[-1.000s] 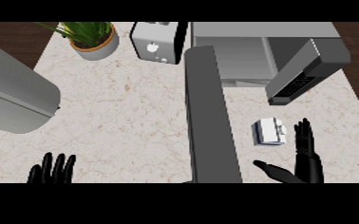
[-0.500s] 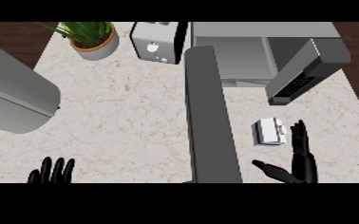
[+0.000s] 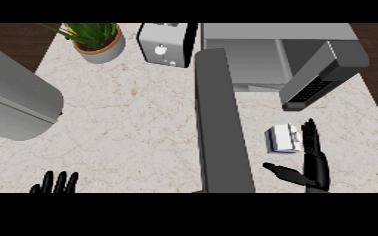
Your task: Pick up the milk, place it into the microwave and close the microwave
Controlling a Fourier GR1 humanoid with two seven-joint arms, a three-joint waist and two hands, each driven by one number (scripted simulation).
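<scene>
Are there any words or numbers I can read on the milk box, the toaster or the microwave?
No readable words or numbers anywhere.
Milk carton: white with grey patches, no letters to make out.
Toaster: only a pale round mark and small dots, too blurred to read.
Microwave: its control panel has a dark keypad, but the keys are too small to read.
Potted plant: no label.

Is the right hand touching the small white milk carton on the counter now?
Cannot tell. In the head view the right hand, fingers straight, stands right beside the small white milk carton; no clear gap or contact shows.
</scene>
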